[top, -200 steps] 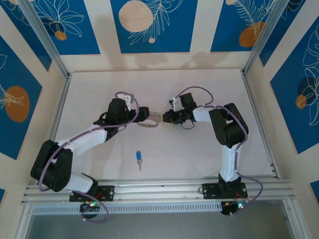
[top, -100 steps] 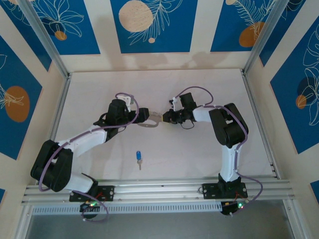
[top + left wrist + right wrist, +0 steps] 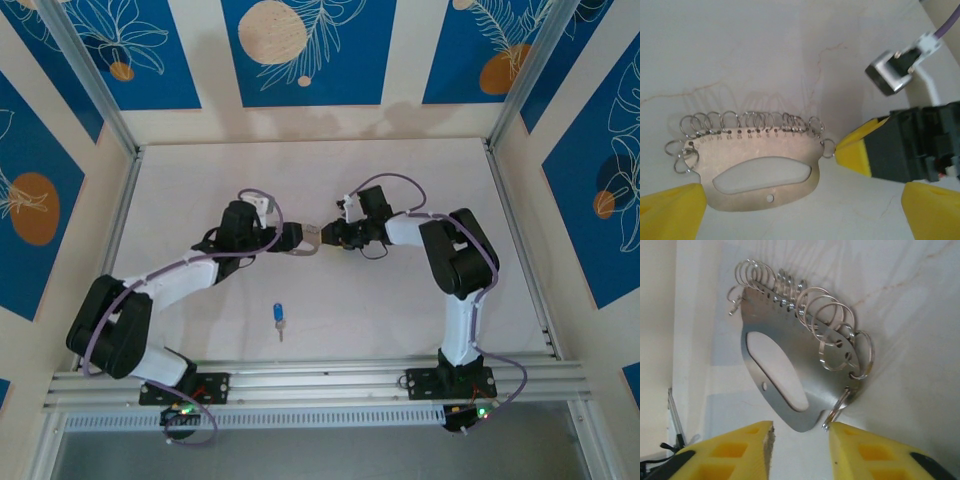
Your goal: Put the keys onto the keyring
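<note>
While the key (image 3: 278,314) is lying alone near the front rail of the table (image 3: 420,180), well apart from the action, the left end effector (image 3: 803,206) is hanging fully released. Its jaws are hovering well above the keyring (image 3: 760,147) without gripping it. The keyring is sitting mid-table between both arms, its row of small rings fanning along one edge. The right end effector (image 3: 801,431) is standing partly parted, with the tag's end ring just at its mouth and not pinched, probably lining up on that ring. Against a second ago, the left arm is reaching closer in, the tag is lying about where it was, and the key is lying exactly where it was.
</note>
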Motion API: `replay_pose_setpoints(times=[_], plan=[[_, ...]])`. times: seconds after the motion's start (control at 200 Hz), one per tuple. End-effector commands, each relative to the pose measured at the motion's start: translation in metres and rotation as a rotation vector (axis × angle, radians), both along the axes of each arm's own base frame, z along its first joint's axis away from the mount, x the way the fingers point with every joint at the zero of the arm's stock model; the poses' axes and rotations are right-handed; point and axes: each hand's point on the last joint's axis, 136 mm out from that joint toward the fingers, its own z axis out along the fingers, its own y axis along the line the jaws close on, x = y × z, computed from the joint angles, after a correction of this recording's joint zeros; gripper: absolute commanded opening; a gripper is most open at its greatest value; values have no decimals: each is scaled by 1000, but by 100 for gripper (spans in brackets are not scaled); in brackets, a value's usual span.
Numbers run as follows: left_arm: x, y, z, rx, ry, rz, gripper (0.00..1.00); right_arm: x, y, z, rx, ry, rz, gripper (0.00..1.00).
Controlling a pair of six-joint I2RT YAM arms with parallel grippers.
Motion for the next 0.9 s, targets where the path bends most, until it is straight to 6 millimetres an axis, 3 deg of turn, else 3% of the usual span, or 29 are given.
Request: replay_pose_setpoints(times=[0.0, 0.17, 0.55, 0.895], plan=[[-4, -14, 1, 27, -10, -69, 100, 1, -1, 27, 39, -43, -7, 44], [-7, -24, -10, 89, -6, -104, 97, 5, -27, 27, 14, -33, -96, 60], [-5, -75, -29, 396, -39, -230, 84, -13, -107, 7, -97, 60, -371, 61], [4, -110, -62, 819, -64, -289, 68, -33, -153, -2, -124, 95, -520, 61]])
